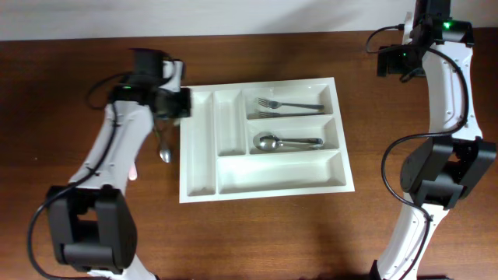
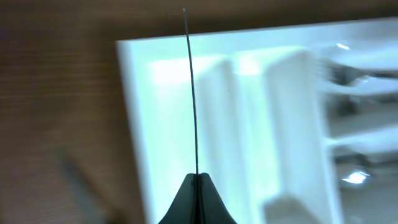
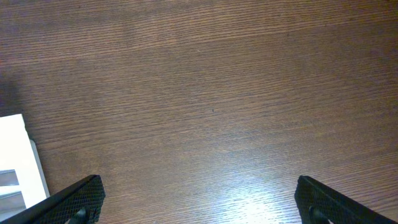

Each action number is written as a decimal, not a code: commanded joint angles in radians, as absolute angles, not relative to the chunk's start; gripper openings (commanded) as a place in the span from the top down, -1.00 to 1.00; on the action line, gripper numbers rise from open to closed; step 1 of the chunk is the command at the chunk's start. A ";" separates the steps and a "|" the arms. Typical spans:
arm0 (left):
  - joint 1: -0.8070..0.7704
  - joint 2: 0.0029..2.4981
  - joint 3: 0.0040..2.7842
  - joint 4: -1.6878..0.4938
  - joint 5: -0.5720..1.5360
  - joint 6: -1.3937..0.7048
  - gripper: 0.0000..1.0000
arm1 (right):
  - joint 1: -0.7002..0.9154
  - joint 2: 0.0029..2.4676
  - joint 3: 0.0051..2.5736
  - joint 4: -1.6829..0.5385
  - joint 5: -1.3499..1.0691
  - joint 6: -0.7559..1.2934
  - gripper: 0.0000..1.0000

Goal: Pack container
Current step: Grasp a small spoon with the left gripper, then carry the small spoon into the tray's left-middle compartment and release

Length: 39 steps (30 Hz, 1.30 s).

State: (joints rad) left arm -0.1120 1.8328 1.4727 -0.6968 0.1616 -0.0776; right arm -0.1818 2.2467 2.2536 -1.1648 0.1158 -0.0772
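Over to the right gripper (image 3: 199, 202), hanging above the wooden table (image 3: 211, 93) with jaws spread wide: one black fingertip (image 3: 78, 198) is showing at seven o'clock, its partner at five. A white corner of the container (image 3: 13, 149) is peeking in at nine o'clock.

We saw dark brown wood-grain table (image 1: 257, 241); pale strip (image 1: 194, 19) ran past far edge; soft glare (image 3: 261, 199) lay on wood under right gripper (image 3: 199, 202).
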 commanded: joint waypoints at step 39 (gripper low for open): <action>-0.244 1.950 1.774 -0.933 0.091 -0.277 -0.11 | -0.178 2.213 2.270 -1.164 0.128 -0.062 -0.97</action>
